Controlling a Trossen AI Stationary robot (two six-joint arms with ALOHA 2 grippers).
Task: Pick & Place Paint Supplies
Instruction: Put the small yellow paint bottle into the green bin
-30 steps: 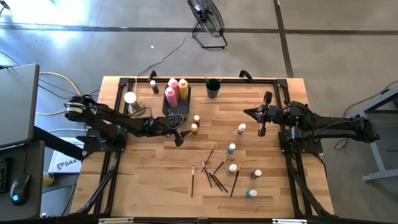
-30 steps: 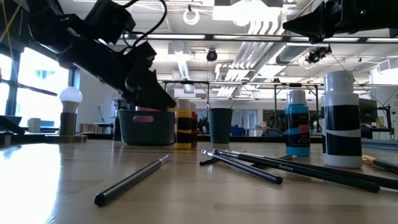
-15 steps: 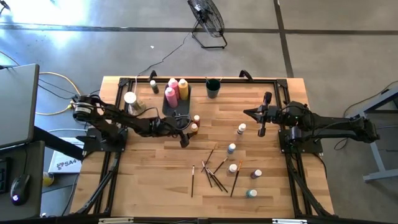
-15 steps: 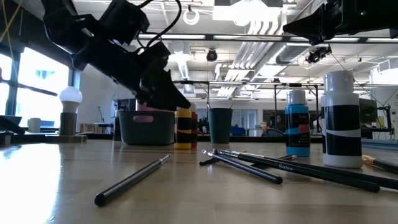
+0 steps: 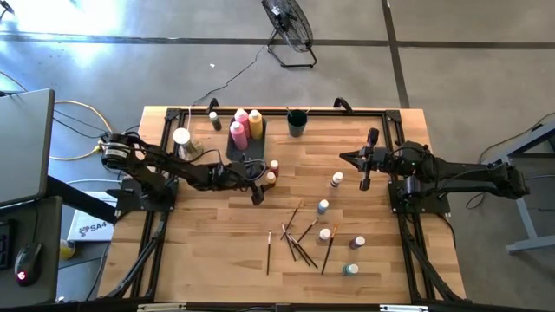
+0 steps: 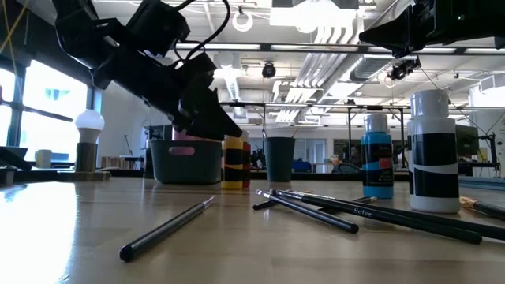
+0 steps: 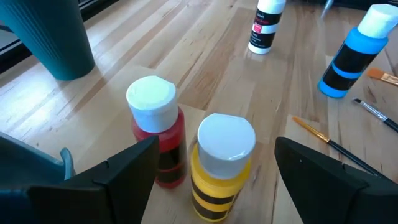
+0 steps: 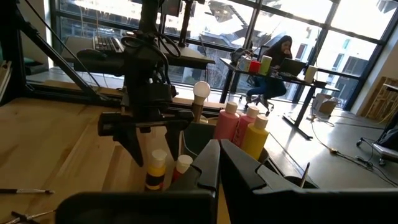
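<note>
While left hand (image 7: 214, 171) gapes — yellow bottle (image 7: 222, 165): white-capped, black-banded | right hand (image 8: 217, 163) pinched.

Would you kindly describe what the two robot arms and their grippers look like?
Both arms are black, jointed and slim, with black cables along them. The left gripper has broad, flat, wedge-shaped matte black fingers. The right gripper has tapered black fingers. No markings are legible.

The left arm (image 5: 208, 176) hides part of the dark tray (image 5: 244, 157).
</note>
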